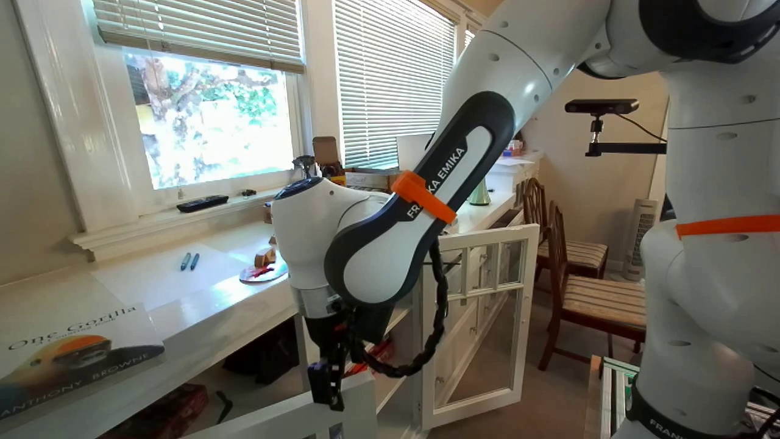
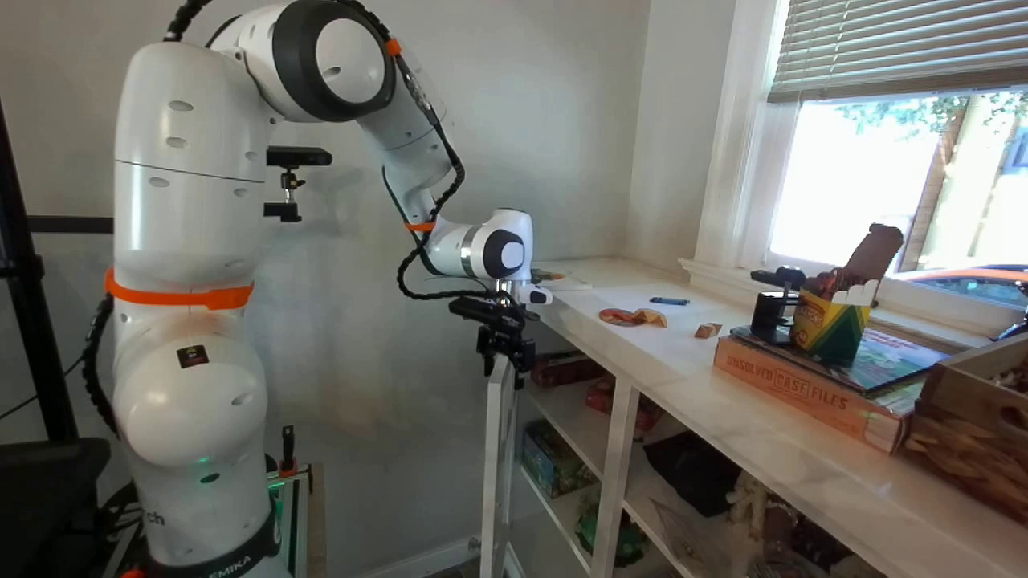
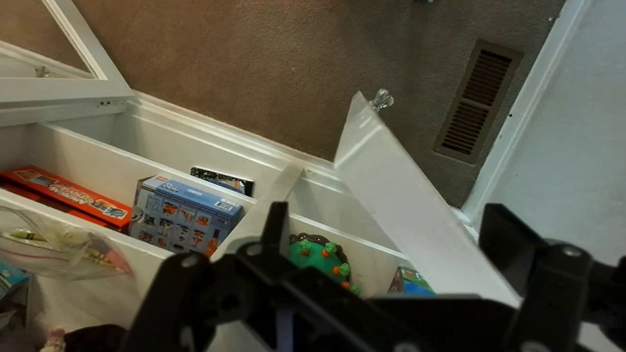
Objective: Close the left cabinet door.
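The left cabinet door (image 1: 358,405) is white and swung open, standing out from the cabinet. It shows nearly edge-on in an exterior view (image 2: 495,449). In the wrist view the door (image 3: 411,205) is seen from above as a slanted white strip, with a clear glass knob (image 3: 383,99) on its outer face. My gripper (image 3: 390,232) points down at the door's top edge. Its fingers are apart, one on each side of the door, with space visible beside it. The gripper also shows in both exterior views (image 1: 327,390) (image 2: 506,361), low over the door's top.
The matching right door (image 1: 524,341) stands open. The white counter (image 1: 213,268) overhangs the shelves and carries a book (image 1: 79,353). Shelves hold a blue box (image 3: 183,215) and a green toy (image 3: 318,259). A wall (image 3: 577,161) is near the door's hinge side. Chairs (image 1: 597,305) stand beyond.
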{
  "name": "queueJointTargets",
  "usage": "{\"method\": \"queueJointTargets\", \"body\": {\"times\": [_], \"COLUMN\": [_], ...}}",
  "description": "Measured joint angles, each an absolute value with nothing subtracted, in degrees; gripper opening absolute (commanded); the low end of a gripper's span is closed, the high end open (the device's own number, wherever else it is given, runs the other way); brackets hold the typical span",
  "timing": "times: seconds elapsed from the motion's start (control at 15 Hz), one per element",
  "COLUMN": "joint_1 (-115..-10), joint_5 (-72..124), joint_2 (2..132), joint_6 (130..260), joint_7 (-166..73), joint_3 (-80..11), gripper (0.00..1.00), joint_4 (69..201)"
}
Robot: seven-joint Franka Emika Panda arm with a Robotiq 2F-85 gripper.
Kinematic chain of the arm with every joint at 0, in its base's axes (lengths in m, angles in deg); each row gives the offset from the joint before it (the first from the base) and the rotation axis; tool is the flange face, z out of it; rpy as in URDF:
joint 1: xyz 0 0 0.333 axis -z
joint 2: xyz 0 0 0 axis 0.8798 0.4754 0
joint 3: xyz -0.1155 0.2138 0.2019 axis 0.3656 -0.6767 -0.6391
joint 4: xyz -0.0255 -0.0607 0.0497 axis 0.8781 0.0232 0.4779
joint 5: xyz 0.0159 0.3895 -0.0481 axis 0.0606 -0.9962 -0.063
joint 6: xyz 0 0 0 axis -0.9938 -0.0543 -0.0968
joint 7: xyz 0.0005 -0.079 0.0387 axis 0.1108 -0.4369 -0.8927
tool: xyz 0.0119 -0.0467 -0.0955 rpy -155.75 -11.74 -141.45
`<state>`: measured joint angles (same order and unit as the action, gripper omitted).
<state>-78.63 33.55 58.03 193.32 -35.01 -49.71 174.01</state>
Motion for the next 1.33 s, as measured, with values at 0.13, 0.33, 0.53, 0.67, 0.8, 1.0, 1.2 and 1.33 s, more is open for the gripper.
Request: {"method": "queueJointTargets", "body": {"times": [0.13, 0.33, 0.53, 0.67, 0.8, 1.0, 1.2, 1.33], "joint_1": [-78.6, -78.6, -78.4, -78.2, -77.9, -77.4, -77.0, -76.7], "joint_5": [34.2, 34.8, 35.8, 36.8, 37.8, 39.0, 40.2, 41.0], "joint_2": [58.0, 58.0, 58.1, 58.1, 58.2, 58.3, 58.3, 58.3], "joint_6": [192.8, 192.5, 192.3, 192.3, 192.3, 192.3, 192.3, 192.3], "joint_7": [-33.9, -33.2, -32.5, -31.7, -31.0, -30.0, -28.5, -27.3], "joint_3": [-49.5, -49.2, -49.0, -48.5, -48.0, -47.4, -46.7, -46.2], "gripper": [1.0, 1.0, 1.0, 1.0, 1.0, 1.0, 1.0, 1.0], "joint_4": [174.0, 174.0, 174.1, 174.3, 174.6, 174.8, 174.8, 174.8]}}
